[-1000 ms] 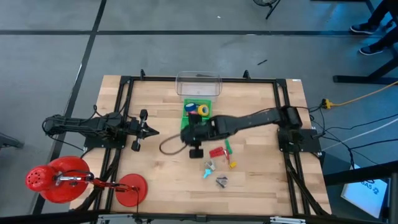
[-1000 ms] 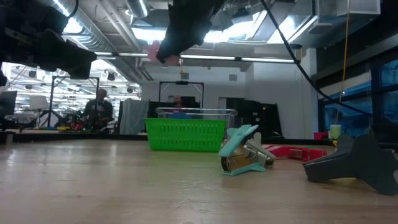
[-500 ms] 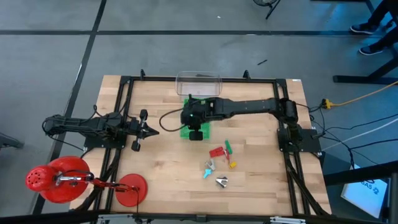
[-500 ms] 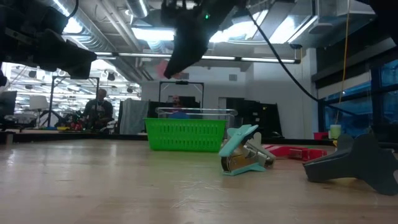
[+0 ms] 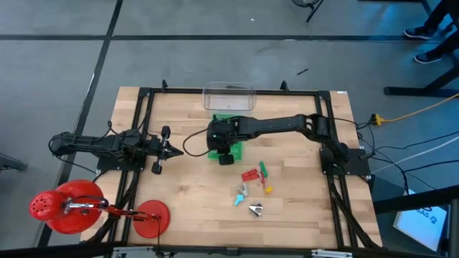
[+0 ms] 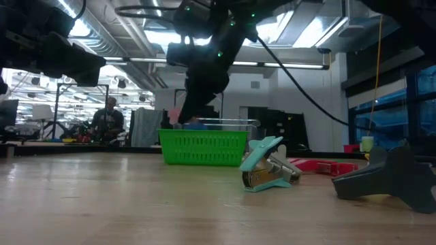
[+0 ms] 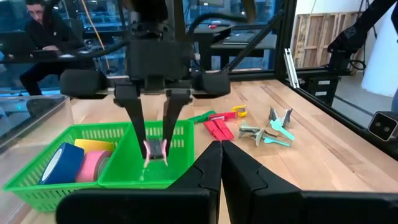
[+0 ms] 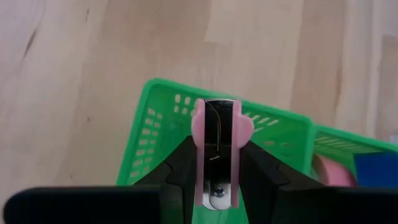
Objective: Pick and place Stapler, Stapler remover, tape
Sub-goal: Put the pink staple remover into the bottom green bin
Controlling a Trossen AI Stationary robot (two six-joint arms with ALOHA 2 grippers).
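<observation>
Over the green plastic mesh basket (image 7: 118,163), your right gripper (image 7: 155,152) clenches a small pink stapler remover (image 8: 216,149); blue, yellow, pink tape rolls (image 7: 78,163) fill its neighbouring compartment.

Tape rolls (image 7: 81,163) lie in the basket (image 7: 37,193), staple removers (image 5: 244,197) on the table (image 5: 301,208) nearby.

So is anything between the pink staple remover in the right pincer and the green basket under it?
Nothing visible: the pink staple remover hangs in the right pincer over the green basket, above its bare compartment.
</observation>
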